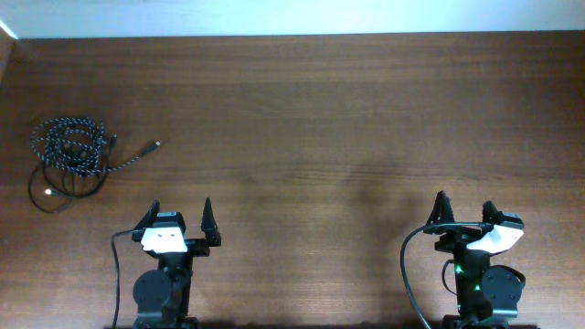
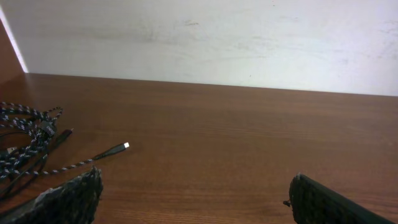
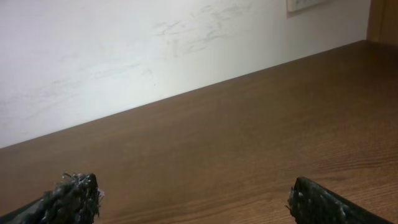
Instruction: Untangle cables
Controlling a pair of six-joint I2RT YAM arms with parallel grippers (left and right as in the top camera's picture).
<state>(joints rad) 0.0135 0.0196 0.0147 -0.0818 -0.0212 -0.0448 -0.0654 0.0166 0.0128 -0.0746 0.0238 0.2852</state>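
The cables [image 1: 71, 151] lie in a tangled bundle at the far left of the table: a black-and-white speckled braided cord coiled up, with thin black cords looped under it. One plug end [image 1: 155, 144] trails out to the right. The bundle also shows at the left edge of the left wrist view [image 2: 28, 140], with the plug tip [image 2: 124, 146] on the wood. My left gripper [image 1: 179, 217] is open and empty, near the front edge, right of and nearer than the bundle. My right gripper [image 1: 464, 210] is open and empty at the front right, far from the cables.
The brown wooden table [image 1: 320, 110] runs back to a white wall [image 2: 205, 37]. A thick black cord [image 1: 116, 274] hangs from the left arm, another [image 1: 408, 274] from the right arm. A wooden edge [image 3: 384, 18] stands at the far right.
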